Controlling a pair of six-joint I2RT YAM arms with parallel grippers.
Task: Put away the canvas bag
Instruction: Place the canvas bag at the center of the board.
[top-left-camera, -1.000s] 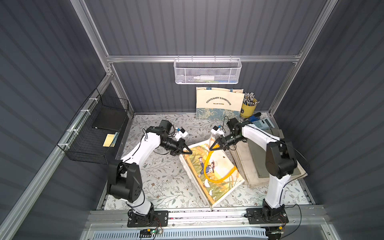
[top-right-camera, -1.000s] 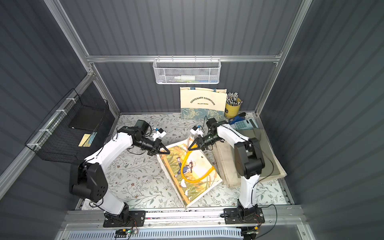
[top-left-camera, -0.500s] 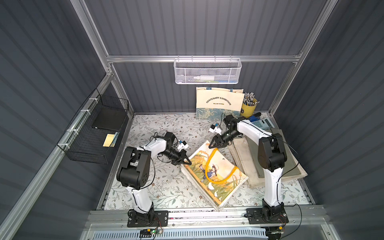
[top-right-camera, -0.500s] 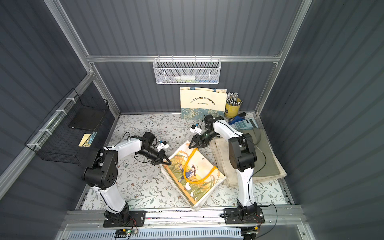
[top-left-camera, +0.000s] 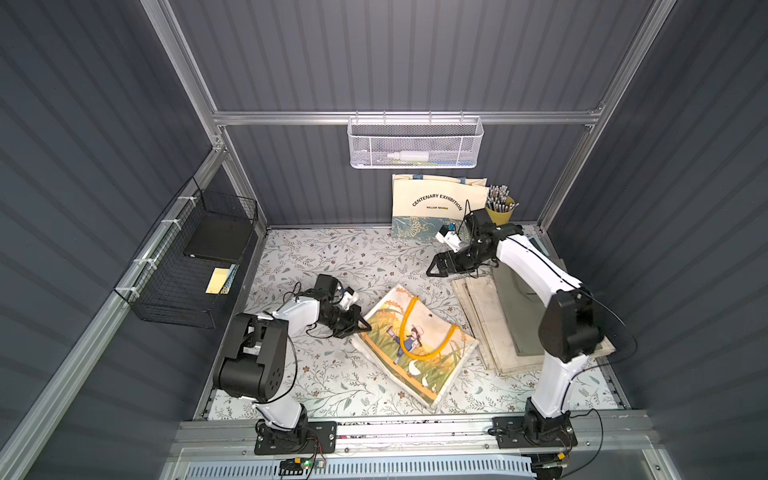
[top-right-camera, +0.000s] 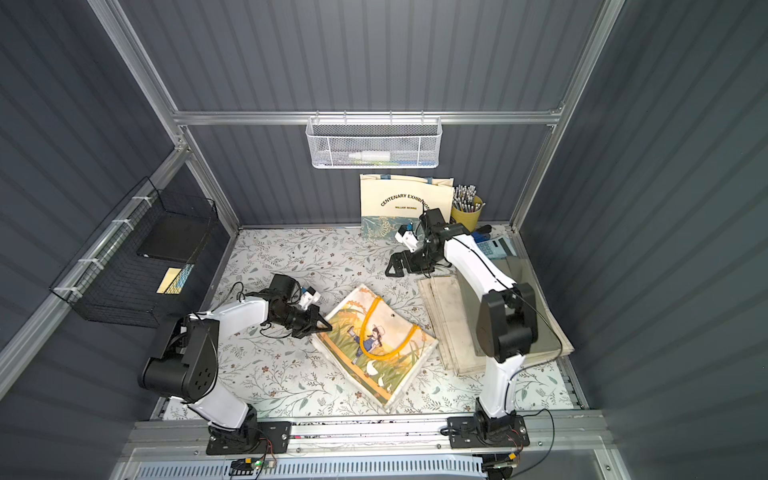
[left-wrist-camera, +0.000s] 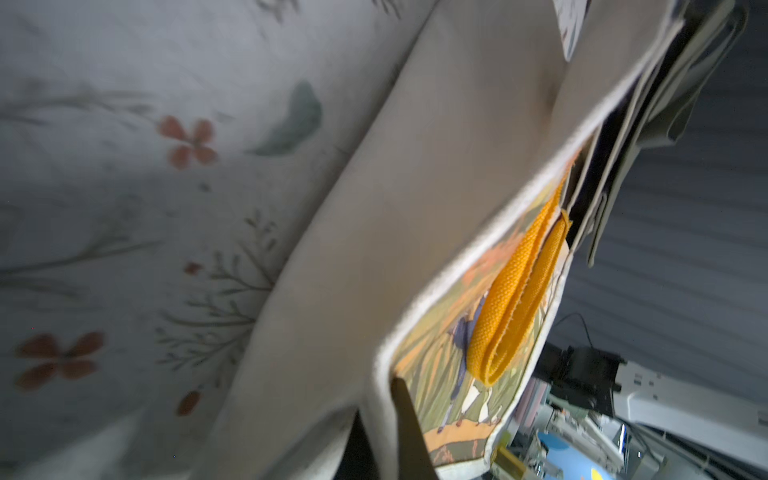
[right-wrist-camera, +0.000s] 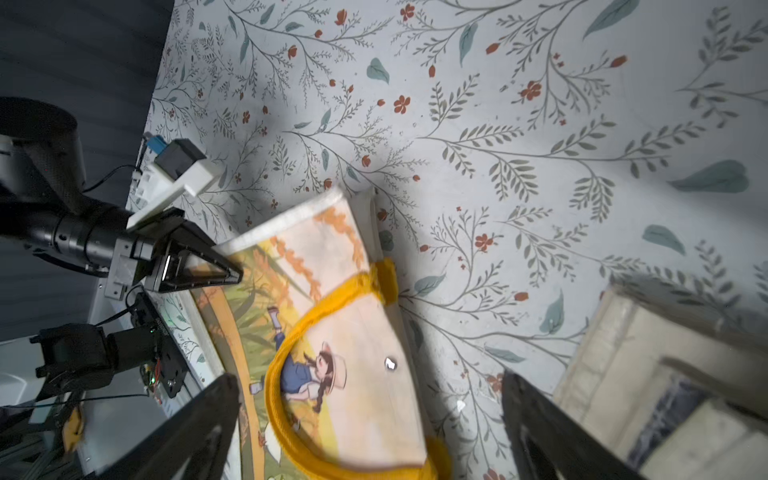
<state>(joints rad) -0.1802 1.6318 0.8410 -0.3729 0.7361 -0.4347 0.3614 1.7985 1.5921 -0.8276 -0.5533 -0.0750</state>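
The canvas bag (top-left-camera: 419, 353) (top-right-camera: 376, 353), printed with a girl in a field and fitted with yellow handles (right-wrist-camera: 286, 399), lies on the floral tabletop in both top views. My left gripper (top-left-camera: 365, 326) (top-right-camera: 326, 327) is shut on the bag's left corner, and the cloth edge (left-wrist-camera: 386, 291) runs between its fingers (left-wrist-camera: 405, 415). The right wrist view also shows that left gripper (right-wrist-camera: 224, 274) pinching the corner. My right gripper (top-left-camera: 433, 272) (top-right-camera: 390, 272) (right-wrist-camera: 370, 380) hangs open behind the bag, holding nothing.
A stack of folded cloth bags (top-left-camera: 494, 316) lies right of the canvas bag. A standing tote (top-left-camera: 436, 199), a yellow pen cup (top-left-camera: 500, 208) and a calculator (top-right-camera: 494, 247) are at the back. A white mesh basket (top-left-camera: 415, 143) hangs on the back wall, a black wire basket (top-left-camera: 187, 266) on the left.
My right gripper opened, let go of the bag's top edge and drew back. The bag settled down onto the table. My left gripper kept the corner and moved toward the front.
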